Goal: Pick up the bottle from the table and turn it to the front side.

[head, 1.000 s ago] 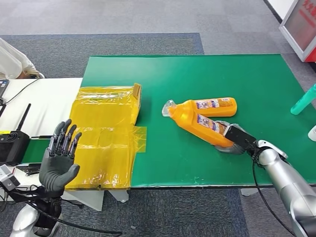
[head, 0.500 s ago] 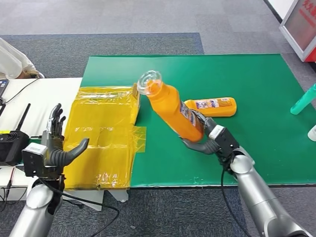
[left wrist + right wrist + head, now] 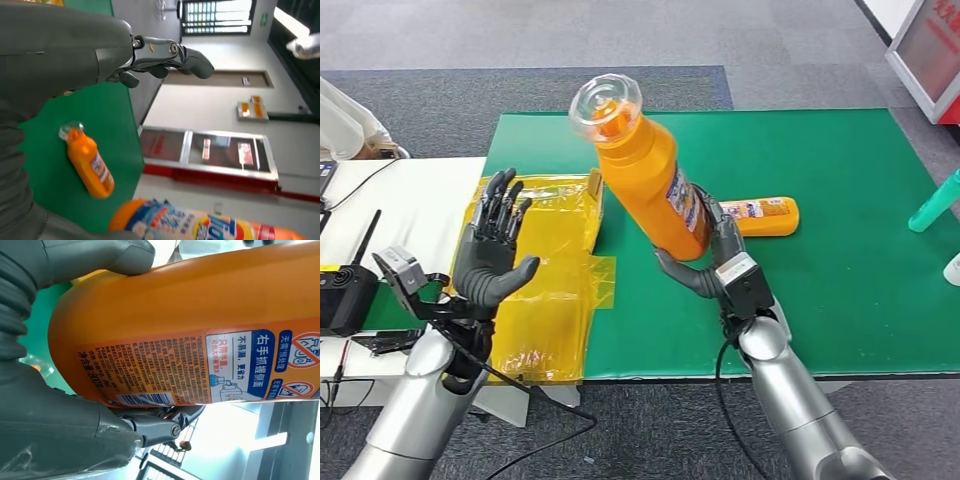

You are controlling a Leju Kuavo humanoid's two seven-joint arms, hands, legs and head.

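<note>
Orange detergent bottle (image 3: 652, 180) sits clasped in your right hand (image 3: 712, 262), cap tilted toward upper left; your left hand (image 3: 490, 255), fingers spread and empty, waits lower left.

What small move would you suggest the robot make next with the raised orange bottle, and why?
Probably bring the open left hand across to the bottle. The right hand grips only its base, holding it tilted above the green table, so a second hold would likely steady the turn to its front.

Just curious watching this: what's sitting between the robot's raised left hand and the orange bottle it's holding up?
In the head view, the yellow taped package lies on the table below the gap between the left hand and the held bottle.
</note>
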